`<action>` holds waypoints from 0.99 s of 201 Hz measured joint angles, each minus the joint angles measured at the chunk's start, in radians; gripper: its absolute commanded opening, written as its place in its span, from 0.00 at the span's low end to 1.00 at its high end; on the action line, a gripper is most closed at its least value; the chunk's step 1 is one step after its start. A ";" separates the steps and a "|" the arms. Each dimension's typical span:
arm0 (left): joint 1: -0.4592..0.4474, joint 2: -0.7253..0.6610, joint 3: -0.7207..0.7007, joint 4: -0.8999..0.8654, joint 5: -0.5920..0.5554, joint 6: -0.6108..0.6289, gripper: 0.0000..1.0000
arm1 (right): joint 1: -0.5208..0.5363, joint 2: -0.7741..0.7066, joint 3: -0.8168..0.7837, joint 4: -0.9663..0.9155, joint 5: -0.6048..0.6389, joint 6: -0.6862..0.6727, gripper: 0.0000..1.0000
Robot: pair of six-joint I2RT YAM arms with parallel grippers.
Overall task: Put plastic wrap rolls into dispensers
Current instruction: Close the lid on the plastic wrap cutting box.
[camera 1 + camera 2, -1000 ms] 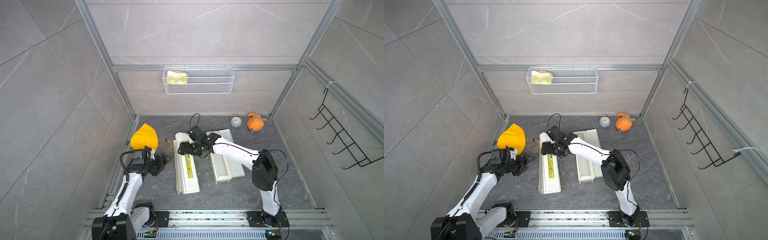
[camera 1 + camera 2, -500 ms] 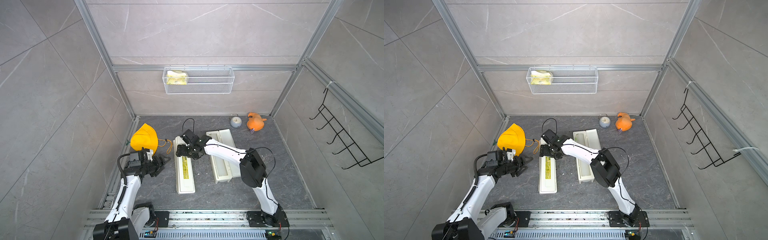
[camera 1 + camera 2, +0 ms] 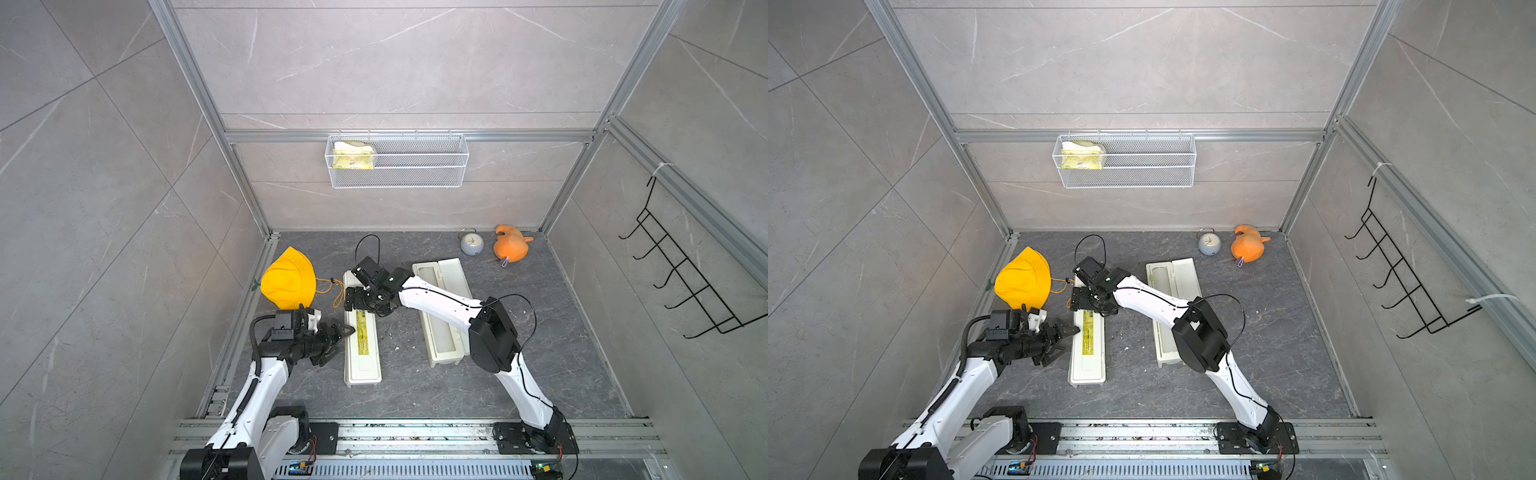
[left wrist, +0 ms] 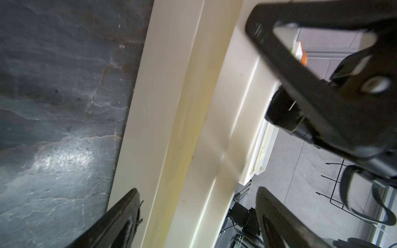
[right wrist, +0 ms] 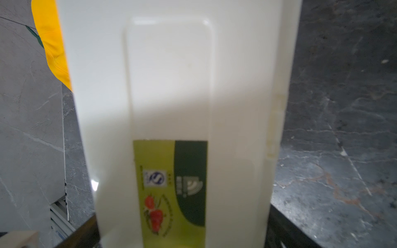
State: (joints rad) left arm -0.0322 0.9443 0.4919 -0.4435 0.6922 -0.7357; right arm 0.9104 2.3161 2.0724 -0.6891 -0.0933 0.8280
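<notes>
L gripper [image 3: 343, 345] and R gripper [image 3: 359, 301] both at the shut dispenser [image 3: 362, 353]; open dispenser [image 3: 455, 276] lies to its right.
L gripper: jaws wide, nothing held, at the shut dispenser's left edge abt mid-length, one fingertip right at that edge. R gripper: arm reaches over from the right, jaws wide astride the far end of the same box; wrist view shows a finger close along each long side, can't tell if they press it. Shut dispenser lies flat on the surface [image 3: 415, 390], long axis near-far, lid down, yellow label up. Open dispenser is parallel and apart from it, lid swung to the right; a pale shape in its trough looks like a roll [image 3: 1160, 277], partly under the R arm. Yellow hat [image 3: 289, 284] far left by the wall; clock [image 3: 472, 243] and orange toy [image 3: 511, 249] far right.
</notes>
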 measured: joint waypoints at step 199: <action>-0.060 0.106 -0.063 0.203 -0.039 -0.059 0.65 | -0.048 -0.265 -0.393 0.237 -0.069 -0.084 1.00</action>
State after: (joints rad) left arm -0.0917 1.0504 0.4290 -0.2409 0.6529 -0.7948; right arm 0.8619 2.0514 1.6794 -0.4519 -0.1627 0.7441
